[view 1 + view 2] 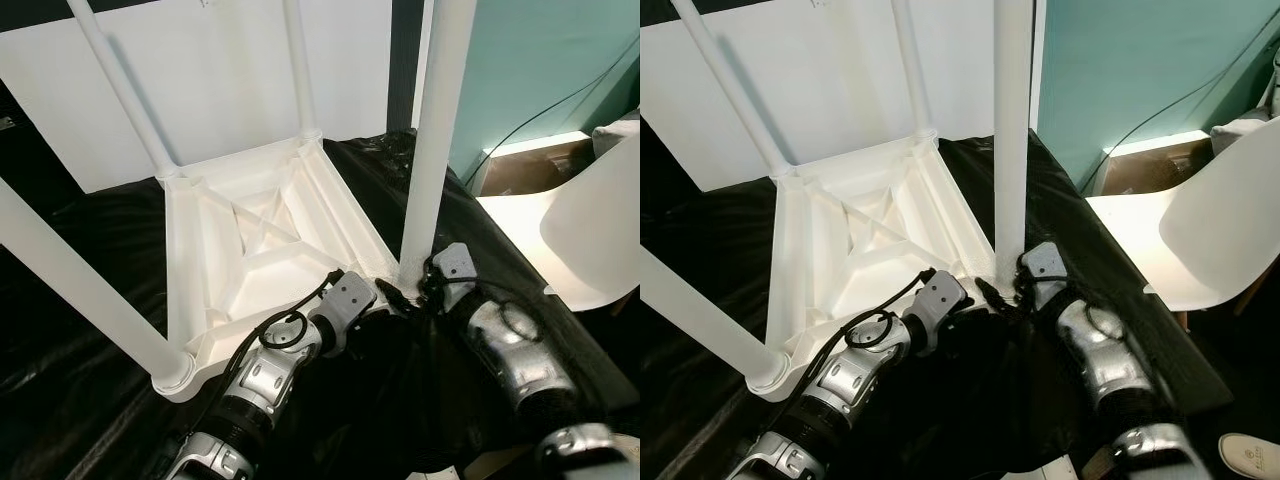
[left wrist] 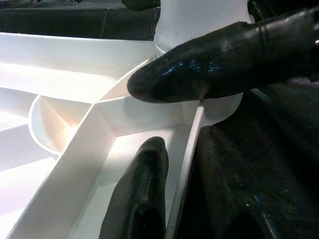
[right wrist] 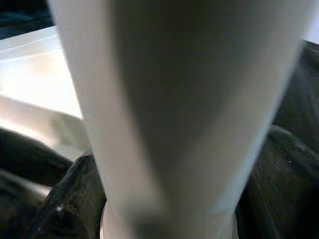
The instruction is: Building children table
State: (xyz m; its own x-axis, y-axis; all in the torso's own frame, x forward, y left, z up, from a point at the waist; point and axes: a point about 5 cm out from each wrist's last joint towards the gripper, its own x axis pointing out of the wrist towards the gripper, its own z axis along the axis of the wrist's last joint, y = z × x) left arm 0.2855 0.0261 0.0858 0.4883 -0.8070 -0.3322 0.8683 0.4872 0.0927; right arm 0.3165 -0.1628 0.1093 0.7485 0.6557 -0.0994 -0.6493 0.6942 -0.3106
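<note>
4 white legs (image 1: 432,140) are rising from the upturned table frame (image 1: 262,262), fencing its corners — open room is lying between them, while a white chair (image 1: 1220,235) is crowding the right.

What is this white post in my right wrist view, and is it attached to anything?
Observer: It is a leg of the upturned white table, standing upright in the corner socket nearest the robot's right.
Operator: Where on it is the right gripper?
Observer: The right gripper clasps the leg at its base, just above the socket.
Operator: And the left arm?
Observer: The left gripper is at that same corner, its fingers straddling the table frame's rim wall.
</note>
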